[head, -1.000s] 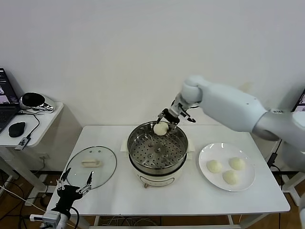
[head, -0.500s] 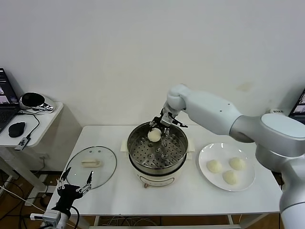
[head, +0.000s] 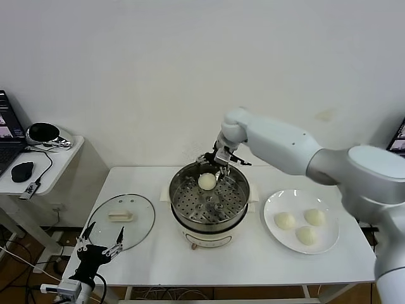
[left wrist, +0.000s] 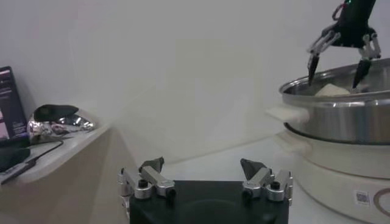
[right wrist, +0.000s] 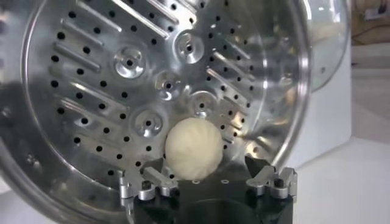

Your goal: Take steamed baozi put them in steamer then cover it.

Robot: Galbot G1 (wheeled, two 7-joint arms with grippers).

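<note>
The right gripper point(head: 216, 164) hangs open just above a baozi point(head: 207, 182) in the steamer point(head: 237, 209).

No readable text anywhere; only hints of print. Small square label, prob. a QR-type code, on steamer point(left wrist: 341, 137) white base, left wrist view, too small to read; part of a round ring mark beside it at pic's edge, no letters visible; laptop screen point(head: 5, 117) on side desk point(head: 44, 166) shows illegible content.
</note>
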